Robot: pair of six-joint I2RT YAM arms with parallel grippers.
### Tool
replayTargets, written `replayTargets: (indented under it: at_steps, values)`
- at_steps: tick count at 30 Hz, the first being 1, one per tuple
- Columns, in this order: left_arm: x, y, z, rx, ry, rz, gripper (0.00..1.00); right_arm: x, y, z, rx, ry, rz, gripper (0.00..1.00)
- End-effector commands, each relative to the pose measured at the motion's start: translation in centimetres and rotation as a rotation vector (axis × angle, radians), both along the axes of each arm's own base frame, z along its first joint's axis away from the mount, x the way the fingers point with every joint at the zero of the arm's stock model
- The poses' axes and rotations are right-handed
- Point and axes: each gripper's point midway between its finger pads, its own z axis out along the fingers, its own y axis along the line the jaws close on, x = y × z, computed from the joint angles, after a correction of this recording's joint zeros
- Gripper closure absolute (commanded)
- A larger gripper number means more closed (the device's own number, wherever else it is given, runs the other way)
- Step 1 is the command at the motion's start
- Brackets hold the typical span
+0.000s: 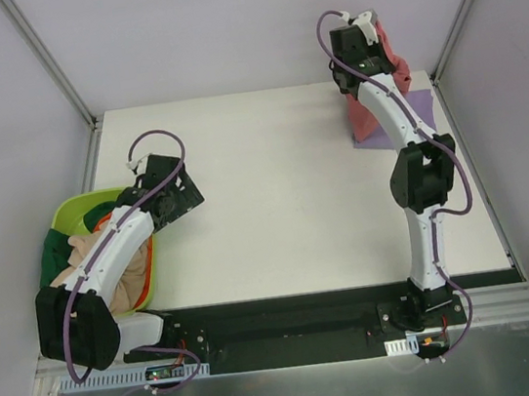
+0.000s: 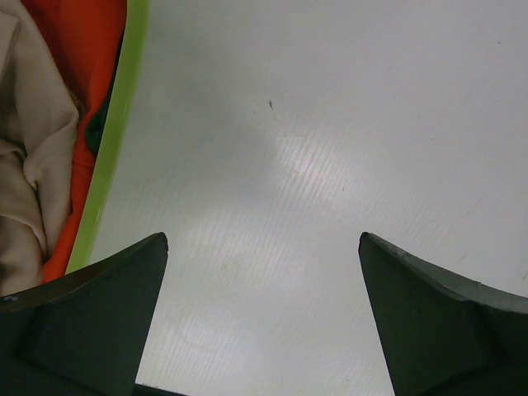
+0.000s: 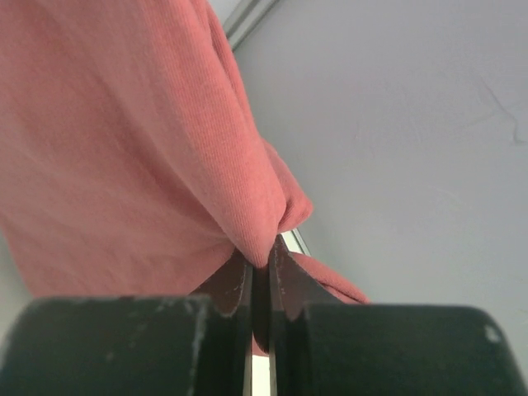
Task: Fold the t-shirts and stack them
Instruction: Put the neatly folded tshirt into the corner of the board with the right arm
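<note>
My right gripper (image 1: 373, 45) is shut on a salmon-red t-shirt (image 1: 367, 116) and holds it lifted at the table's far right; the cloth hangs down to a purple t-shirt (image 1: 422, 109) lying flat there. In the right wrist view the red cloth (image 3: 124, 140) is pinched between the closed fingers (image 3: 239, 289). My left gripper (image 1: 174, 199) is open and empty over the bare table, just right of the green basket (image 1: 83, 206). The basket holds beige (image 1: 107, 269), orange and dark green shirts; its rim (image 2: 107, 165) and the beige cloth (image 2: 33, 157) show in the left wrist view.
The white table (image 1: 276, 206) is bounded by metal frame rails at the back corners (image 1: 54, 65) and grey walls. A black strip (image 1: 291, 317) runs along the near edge by the arm bases.
</note>
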Motion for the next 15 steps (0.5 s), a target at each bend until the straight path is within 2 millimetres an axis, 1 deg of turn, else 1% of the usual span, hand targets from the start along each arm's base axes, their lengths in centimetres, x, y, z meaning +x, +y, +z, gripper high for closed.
replayTargets:
  at_steps: [1, 5, 8, 9, 10, 14, 15]
  values:
    - [0.7, 0.2, 0.6, 0.014, -0.001, -0.001, 0.01, -0.7, -3.1, -0.6, 0.040, -0.033, -0.095, 0.99]
    - [0.7, 0.1, 0.3, 0.010, 0.009, 0.000, 0.01, -1.0, -5.5, -3.4, 0.099, 0.001, -0.150, 0.99]
    - [0.7, 0.0, 0.3, 0.009, 0.011, 0.001, 0.01, -1.2, -7.2, -6.0, 0.181, 0.027, -0.171, 0.99]
    - [0.7, -0.1, 0.4, 0.008, 0.011, -0.003, 0.01, -1.3, -8.2, -6.7, 0.205, 0.029, -0.187, 0.99]
    - [0.8, 0.0, 0.4, 0.008, 0.010, -0.002, 0.01, -1.2, -8.5, -7.3, 0.231, 0.035, -0.182, 0.99]
    - [0.7, -0.1, 0.3, 0.002, 0.014, 0.003, 0.01, -1.1, -10.9, -9.5, 0.269, 0.063, -0.208, 0.99]
    - [0.7, -0.1, 0.3, 0.003, 0.016, 0.002, 0.01, -1.0, -11.4, -10.1, 0.275, 0.072, -0.209, 0.94]
